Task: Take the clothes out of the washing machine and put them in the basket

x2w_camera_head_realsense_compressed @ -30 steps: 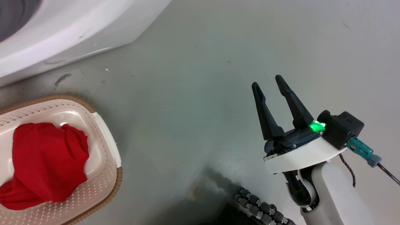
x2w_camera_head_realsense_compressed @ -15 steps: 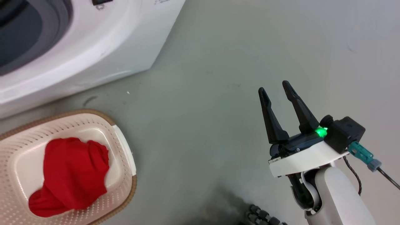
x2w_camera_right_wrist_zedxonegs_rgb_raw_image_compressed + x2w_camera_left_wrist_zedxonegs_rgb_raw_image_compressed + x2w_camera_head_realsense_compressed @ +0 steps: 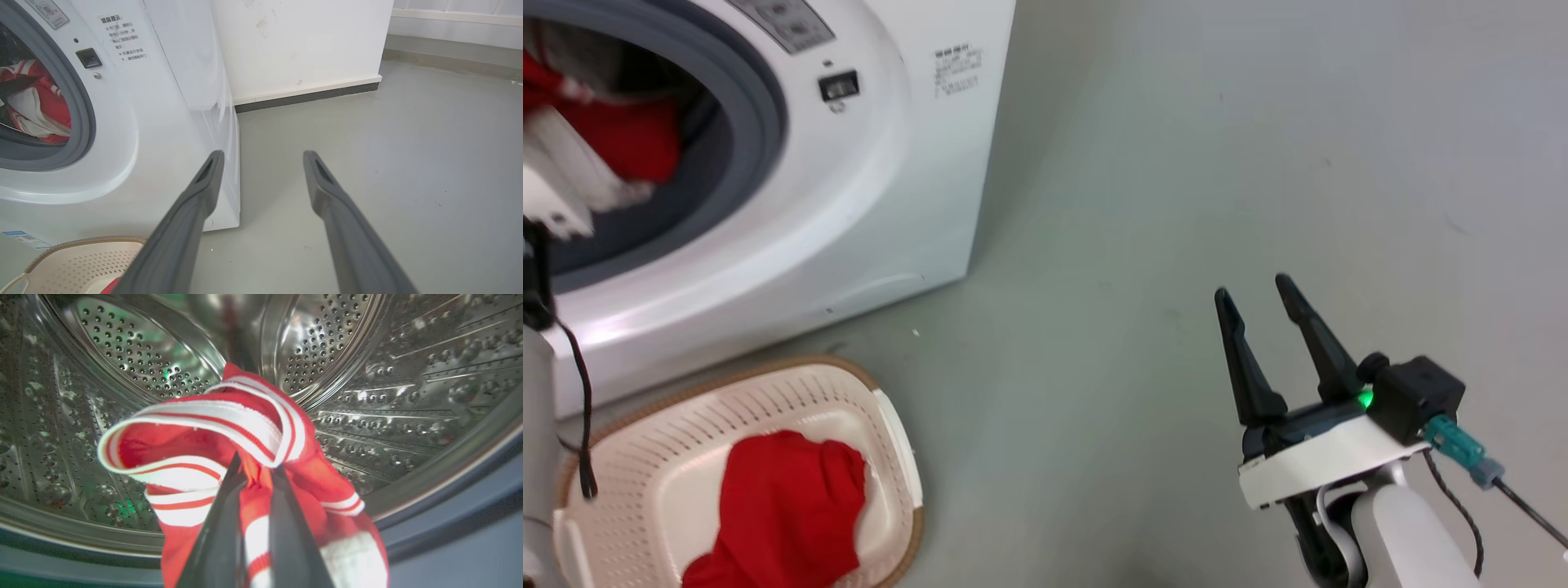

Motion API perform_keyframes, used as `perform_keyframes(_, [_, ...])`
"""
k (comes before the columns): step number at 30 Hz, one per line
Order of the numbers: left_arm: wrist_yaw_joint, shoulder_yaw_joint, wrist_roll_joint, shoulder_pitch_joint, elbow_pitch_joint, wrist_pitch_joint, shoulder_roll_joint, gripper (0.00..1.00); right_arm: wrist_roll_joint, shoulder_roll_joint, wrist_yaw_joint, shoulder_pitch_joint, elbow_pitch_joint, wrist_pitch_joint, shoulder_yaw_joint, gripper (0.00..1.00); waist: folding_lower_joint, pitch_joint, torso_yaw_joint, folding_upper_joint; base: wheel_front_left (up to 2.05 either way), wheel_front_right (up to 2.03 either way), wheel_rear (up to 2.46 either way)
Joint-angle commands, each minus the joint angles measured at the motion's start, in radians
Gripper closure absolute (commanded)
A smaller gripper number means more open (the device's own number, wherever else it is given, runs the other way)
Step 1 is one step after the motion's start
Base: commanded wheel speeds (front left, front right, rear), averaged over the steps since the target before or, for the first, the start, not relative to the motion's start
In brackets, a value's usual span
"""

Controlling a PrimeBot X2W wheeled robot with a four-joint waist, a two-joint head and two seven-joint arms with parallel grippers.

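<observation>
- Grey-green floor (image 3: 1176, 163), smooth and lightly scuffed, runs from the washing machine (image 3: 874, 204) to a white wall (image 3: 306, 41) with a dark skirting strip (image 3: 306, 96) at its foot.
- Inside the steel drum (image 3: 367, 355), the left gripper (image 3: 256, 467) has its fingers pressed together on a fold of the striped garment (image 3: 212, 428), which hangs from them in a loose loop.
- The pinch looks to catch only a small bunch of cloth near the tips, so the garment could slip free on the way out and drop back into the drum or onto the floor.
- The trailing end hangs low and could drag over the grey door seal (image 3: 760, 106) and catch there, pulling the cloth out of the grip.
- The basket (image 3: 898, 457) sits on the floor just in front of the machine, below the opening and to the right of it, with the red garment (image 3: 784, 506) already lying in it. A release made too early would likely land the cloth on the rim or the floor.
- A dark cable (image 3: 572, 392) hangs close to the basket's left rim and might snag the loop.
- The right gripper (image 3: 1252, 287) is spread and empty, well apart from the basket over bare floor, so it poses little risk.
</observation>
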Motion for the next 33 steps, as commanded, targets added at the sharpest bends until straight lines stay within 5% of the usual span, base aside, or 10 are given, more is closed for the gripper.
perform_keyframes(1, [-0.007, 0.003, -0.011, 0.025, 0.004, -0.015, -0.006, 1.00, -0.002, 0.001, -0.001, 0.018, 0.006, -0.003, -0.003, 0.00, 0.0001, -0.061, 0.024, 0.0000, 0.00, 0.00, 0.00])
perform_keyframes(13, [-0.043, 0.021, -0.061, 0.247, -0.067, -0.085, -0.095, 1.00, -0.058, 0.001, -0.001, 0.110, 0.031, 0.010, -0.023, 0.00, 0.0001, -0.255, 0.097, 0.0000, 0.00, 0.00, 0.00])
perform_keyframes(33, [0.012, -0.010, -0.050, 0.608, -0.694, -0.026, -0.189, 1.00, -0.095, 0.001, -0.001, 0.198, -0.058, 0.076, -0.058, 0.00, 0.0001, -0.341, 0.226, 0.0000, 0.00, 0.00, 0.00])
